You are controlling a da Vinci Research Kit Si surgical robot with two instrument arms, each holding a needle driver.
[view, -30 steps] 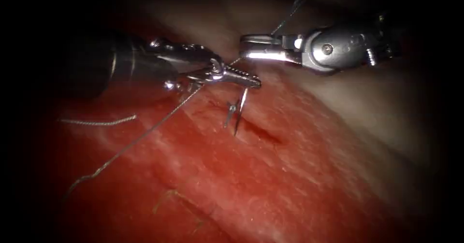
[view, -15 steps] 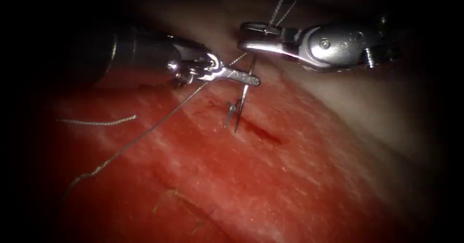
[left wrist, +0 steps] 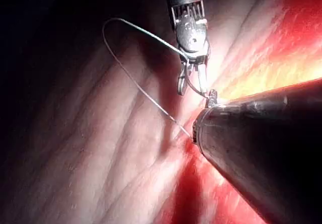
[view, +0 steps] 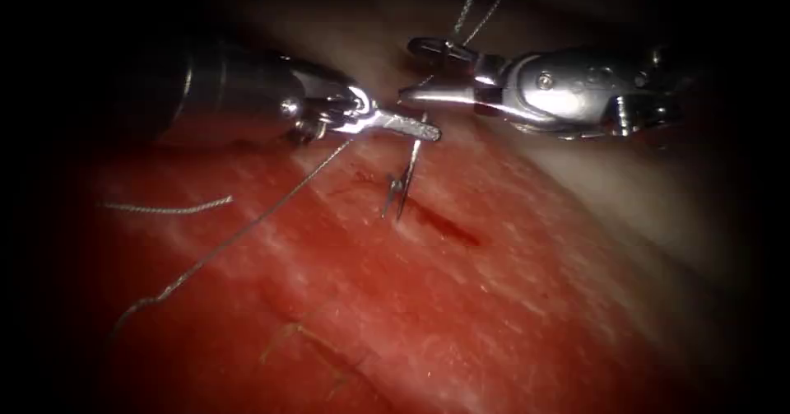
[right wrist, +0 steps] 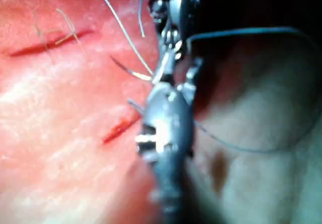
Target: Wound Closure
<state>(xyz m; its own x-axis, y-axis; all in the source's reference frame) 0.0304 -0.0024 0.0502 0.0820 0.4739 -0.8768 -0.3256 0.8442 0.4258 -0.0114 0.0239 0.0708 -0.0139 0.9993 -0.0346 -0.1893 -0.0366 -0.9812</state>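
Endoscope view of the tissue [view: 510, 299], a red slab with a short dark cut [view: 444, 226] running toward the right. The needle [view: 405, 185], a thin bright curve, stands steeply at the left end of the cut with its lower end free just above the tissue; a second short metal glint lies just beside it on the left. The left tool [view: 415, 128] enters from the left, its jaws closed on the upper end of the needle. The right tool [view: 428, 70] lies just beyond it on the far side, jaws parted narrowly, with the thread [view: 247, 229] crossing at its upper jaw and rising to the far edge; whether the jaws grip that strand cannot be told. From the left tool the thread runs down and leftward over the tissue to a kinked end, and a separate cut end of thread [view: 169, 209] lies at far left. The left wrist view adds a wide thread loop [left wrist: 132, 58] beside the right tool [left wrist: 192, 85] over pale tissue [left wrist: 90, 148].
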